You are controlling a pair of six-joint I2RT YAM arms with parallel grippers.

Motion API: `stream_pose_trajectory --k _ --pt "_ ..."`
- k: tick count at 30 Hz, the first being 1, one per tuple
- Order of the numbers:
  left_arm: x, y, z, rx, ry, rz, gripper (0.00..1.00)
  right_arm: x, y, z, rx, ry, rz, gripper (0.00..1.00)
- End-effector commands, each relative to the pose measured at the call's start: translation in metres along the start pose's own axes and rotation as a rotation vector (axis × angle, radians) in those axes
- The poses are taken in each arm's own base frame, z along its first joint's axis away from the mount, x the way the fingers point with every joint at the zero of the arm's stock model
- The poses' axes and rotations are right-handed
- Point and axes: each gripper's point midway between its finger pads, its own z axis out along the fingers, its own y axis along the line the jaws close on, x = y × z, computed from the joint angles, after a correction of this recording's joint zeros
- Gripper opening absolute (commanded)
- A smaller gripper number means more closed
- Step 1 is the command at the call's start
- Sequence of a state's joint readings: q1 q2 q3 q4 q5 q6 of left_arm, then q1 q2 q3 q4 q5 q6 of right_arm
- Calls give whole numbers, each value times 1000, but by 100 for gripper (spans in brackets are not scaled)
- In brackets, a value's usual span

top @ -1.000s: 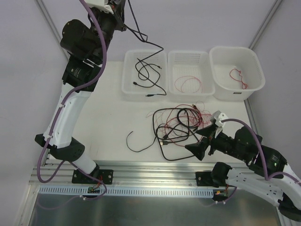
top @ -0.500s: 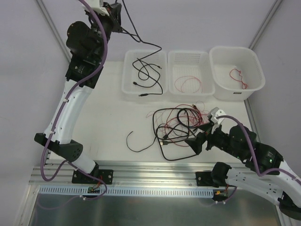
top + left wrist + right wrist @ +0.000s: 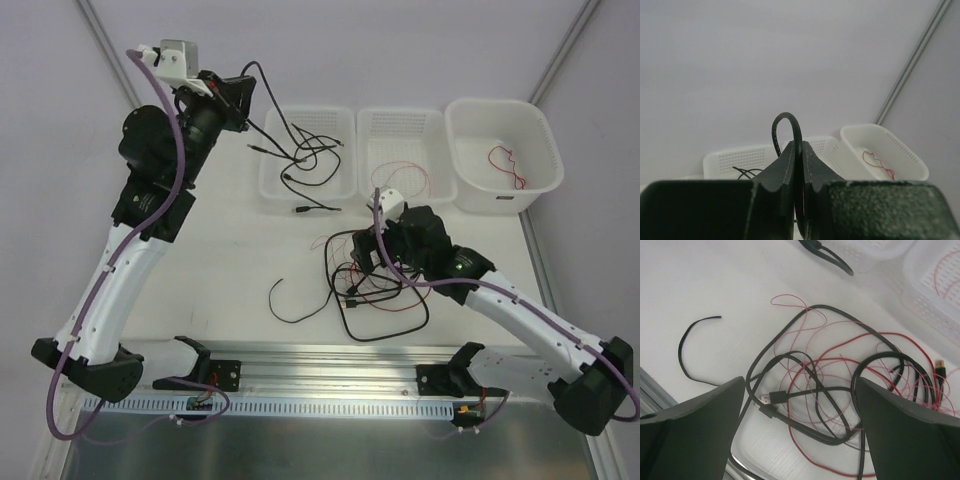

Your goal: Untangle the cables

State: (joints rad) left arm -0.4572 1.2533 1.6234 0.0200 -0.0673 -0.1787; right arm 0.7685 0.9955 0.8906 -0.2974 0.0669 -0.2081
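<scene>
Top view: left end effector (image 3: 238, 95) holds a black cable (image 3: 268, 92) above the left bin (image 3: 268, 188), likely for deposit; right end effector (image 3: 365, 258) hovers over the tangle (image 3: 385, 290) on the tabletop (image 3: 230, 250). Left wrist: jaws clamped on the cable. Right wrist: fingers (image 3: 690, 430) wide, empty, poised to pick.

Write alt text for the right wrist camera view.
The right claw, open, hovers over a tangle of black cables and thin red wires on a white table. A black cable's end curves out to the left; white basket edges show at top right.
</scene>
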Motion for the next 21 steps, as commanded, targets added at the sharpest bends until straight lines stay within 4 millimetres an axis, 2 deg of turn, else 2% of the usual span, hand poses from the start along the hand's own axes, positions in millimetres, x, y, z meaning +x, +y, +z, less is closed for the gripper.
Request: stream_pose_trajectory --k 1,2,3,5,6,8,10,11,15,21 --pt "-49 -20 -25 75 -115 -69 3 -53 23 19 -155 -160 -72 97" --pt "-55 -22 -32 81 -123 -82 4 -57 25 26 -167 -163 -81 96" --pt "-57 -22 -35 85 -125 -85 4 -49 26 41 -175 -127 -87 95" --pt "-62 -24 -43 90 -128 -94 4 -58 29 53 -195 -140 -99 93" --pt "-63 -25 -46 94 -127 -97 4 -53 28 66 -199 -115 -97 93" --pt "-64 -26 -52 99 -124 -110 4 -65 28 75 -205 -143 -105 92" --pt "-66 -27 -56 103 -124 -121 4 -64 27 88 -199 -131 -107 91" --pt "-69 -28 -58 106 -129 -130 4 -73 27 90 -195 -158 -117 92" --pt "-67 -35 -64 141 -105 -158 4 -83 20 98 -166 -185 -146 91" --pt "-72 -43 -69 176 -93 -183 4 -83 30 109 -226 -175 -169 85"
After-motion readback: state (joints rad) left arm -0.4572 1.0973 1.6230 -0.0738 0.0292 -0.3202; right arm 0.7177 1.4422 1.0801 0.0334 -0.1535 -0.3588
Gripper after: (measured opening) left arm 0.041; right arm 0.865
